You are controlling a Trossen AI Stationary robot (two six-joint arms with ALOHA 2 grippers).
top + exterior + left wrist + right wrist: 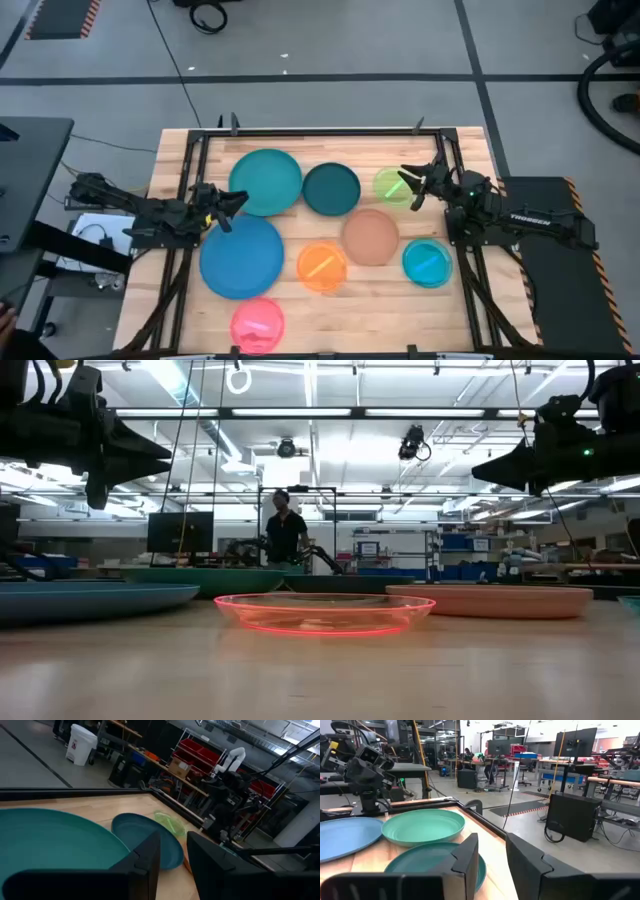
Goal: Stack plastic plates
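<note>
Left gripper (pixel 235 201): fingers apart with a gap between them, holding nothing, raised over the near edge of the large teal plate, just above the large blue plate.
Large blue round plastic plate (pixel 241 257): left side of the wooden table (pixel 470 310), flat, its rim touching or overlapping the teal one's edge.
Small pink translucent plate (pixel 258 324): front edge of the table, just below the blue one.
Large teal round plastic plate (pixel 266 181): back left, beside the dark teal plate.
Small orange translucent plate (pixel 321 266): centre front, between the blue and tan plates; farther back than the pink one.
Medium dark teal plate (pixel 331 189): back centre, flat, between the large teal and green plates.
Medium tan-brown plate (pixel 370 238): right of centre, touching or nearly touching the orange one.
Small green translucent plate (pixel 391 186): back right, partly under the right gripper.
Right gripper (pixel 409 180): fingers parted, empty, hanging over the green plate's edge.
Small cyan translucent plate (pixel 427 263): right front, beside the tan-brown plate.
Person (pixel 284 532): standing in the room beyond the table.
</note>
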